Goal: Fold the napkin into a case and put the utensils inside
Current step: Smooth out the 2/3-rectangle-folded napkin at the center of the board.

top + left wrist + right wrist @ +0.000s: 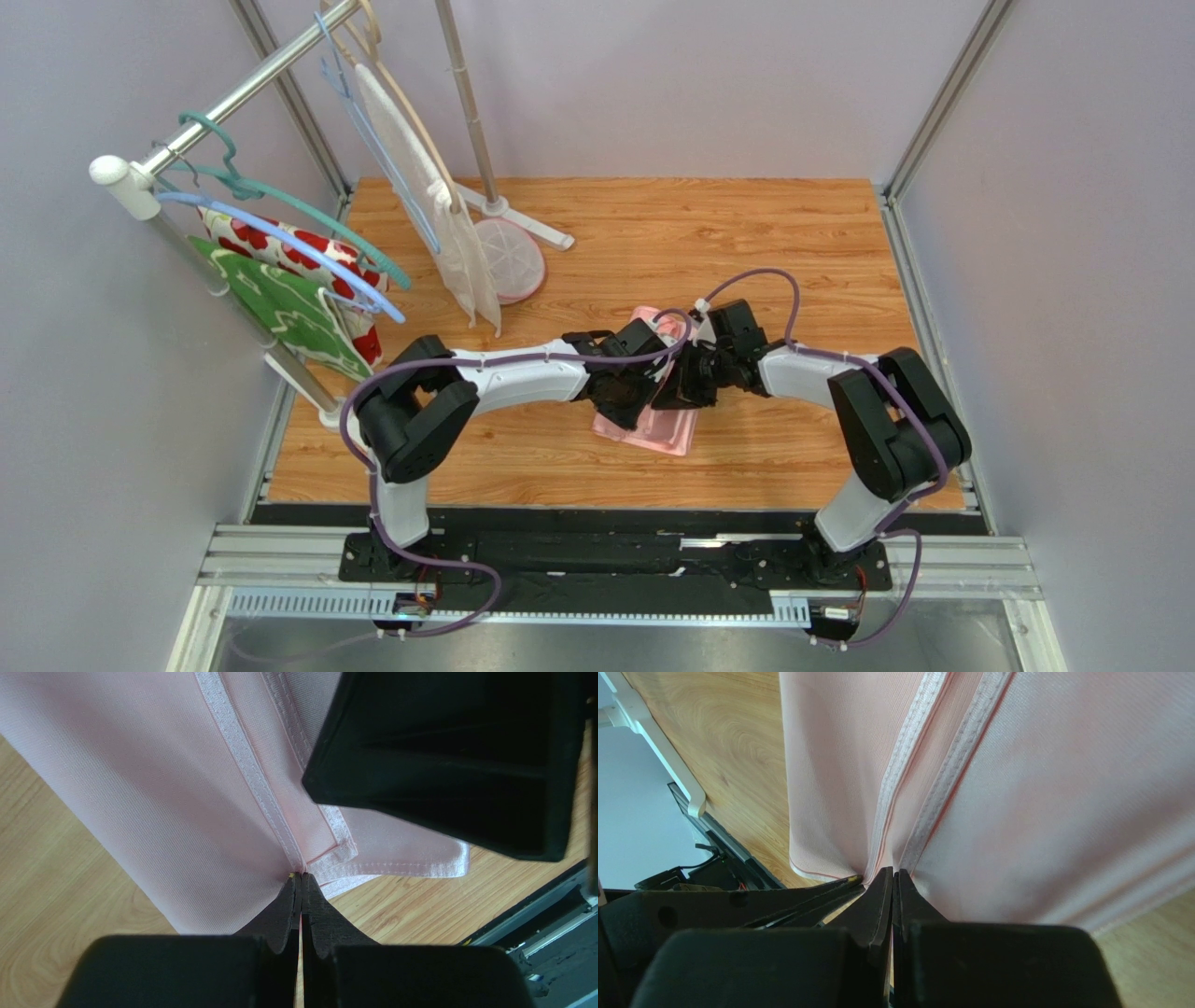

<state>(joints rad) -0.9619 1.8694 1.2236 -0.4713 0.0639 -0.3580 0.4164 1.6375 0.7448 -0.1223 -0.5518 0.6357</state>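
The pink napkin [657, 429] lies folded into a narrow layered strip near the middle of the wooden worktop [786, 238], and the left arm [519, 378] and right arm [814, 375] reach in from either side to meet right above it, hiding most of it from the overhead camera. In the left wrist view, the left jaws are pressed together with no gap. Their tips sit exactly where two stitched hems of the napkin [175, 798] run together near its end, and the cloth gathers into that point as though a thin fold is nipped there. The right arm's black wrist body [456, 763] hangs just beside them over the same strip. The right jaws are likewise closed tight. The hems of the napkin [1046, 791] run down in a V straight into their tips, with the cloth drawn toward them (bare wood shows on both sides of it). At the worktop's left edge stands a rack [169, 168] with hangers carrying a green cloth [288, 308] and a white cloth with red flowers [274, 245], well apart from the napkin.
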